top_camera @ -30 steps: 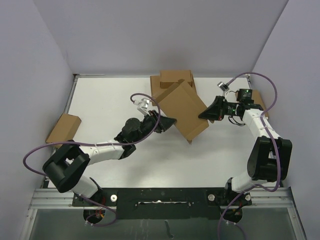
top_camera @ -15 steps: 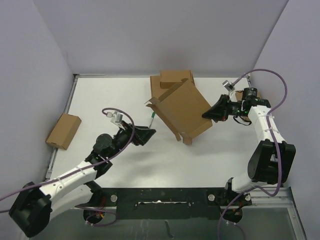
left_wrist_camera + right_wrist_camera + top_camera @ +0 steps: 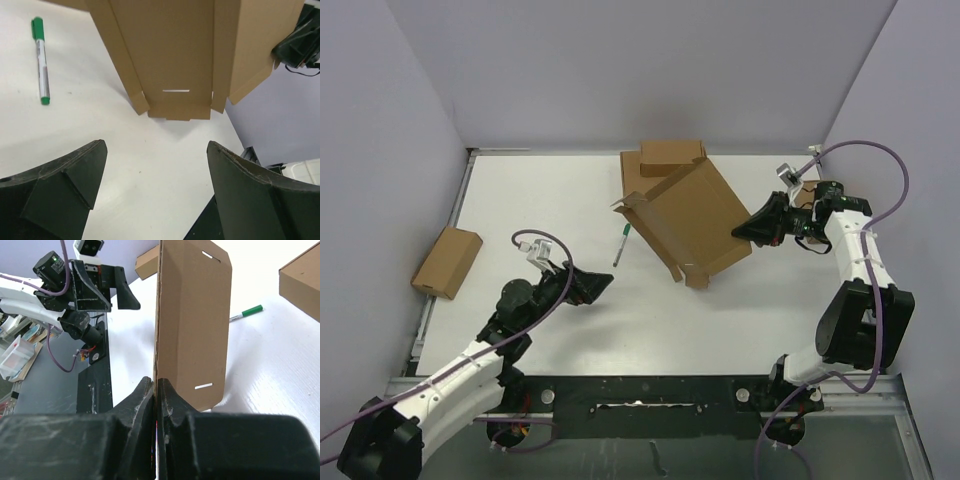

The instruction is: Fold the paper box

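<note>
The paper box (image 3: 692, 218) is a flat brown die-cut sheet with side flaps and slots, tilted up off the white table at mid right. My right gripper (image 3: 744, 232) is shut on its right edge; in the right wrist view the fingers (image 3: 156, 382) pinch the thin cardboard edge of the paper box (image 3: 195, 315). My left gripper (image 3: 607, 283) is open and empty, near and left of the sheet and apart from it. In the left wrist view the wide-apart left gripper (image 3: 156, 145) frames bare table, with the paper box (image 3: 170, 50) beyond it.
A green-capped pen (image 3: 621, 245) lies on the table just left of the sheet. Plain brown boxes (image 3: 665, 160) are stacked at the back behind it. A small brown box (image 3: 447, 262) sits at the left edge. Another brown box (image 3: 804, 190) shows behind the right arm.
My left gripper has opened and drawn back from the sheet's left side toward the near left. The pen now shows. The right gripper, still pinching, has shifted slightly right.
</note>
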You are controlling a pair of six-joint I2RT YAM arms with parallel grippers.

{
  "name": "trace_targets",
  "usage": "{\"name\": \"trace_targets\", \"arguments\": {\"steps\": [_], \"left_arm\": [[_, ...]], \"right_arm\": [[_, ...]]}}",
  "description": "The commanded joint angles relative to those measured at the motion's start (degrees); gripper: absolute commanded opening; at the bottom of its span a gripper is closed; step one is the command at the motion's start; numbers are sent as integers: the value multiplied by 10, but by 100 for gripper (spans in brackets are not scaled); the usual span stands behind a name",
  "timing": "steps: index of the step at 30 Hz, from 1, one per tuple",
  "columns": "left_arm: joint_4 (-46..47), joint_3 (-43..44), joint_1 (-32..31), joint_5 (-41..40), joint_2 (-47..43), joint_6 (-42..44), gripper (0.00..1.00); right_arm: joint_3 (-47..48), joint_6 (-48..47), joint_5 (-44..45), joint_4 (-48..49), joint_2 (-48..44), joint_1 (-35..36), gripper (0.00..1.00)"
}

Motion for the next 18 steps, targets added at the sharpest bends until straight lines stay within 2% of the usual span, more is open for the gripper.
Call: {"name": "trace_targets", "arguments": {"steps": [1,7,18], "left_arm": [[69,2,7,33,43,-16,83],[119,9,21,50,102,-26,89],[169,14,36,70,156,-48,89]], "right_arm": [[14,-40,-46,-15,-16,-9,0],[6,-59,-65,-17,-22,-14,0],[3,-94,-86,-37,-32,-15,0]]}}
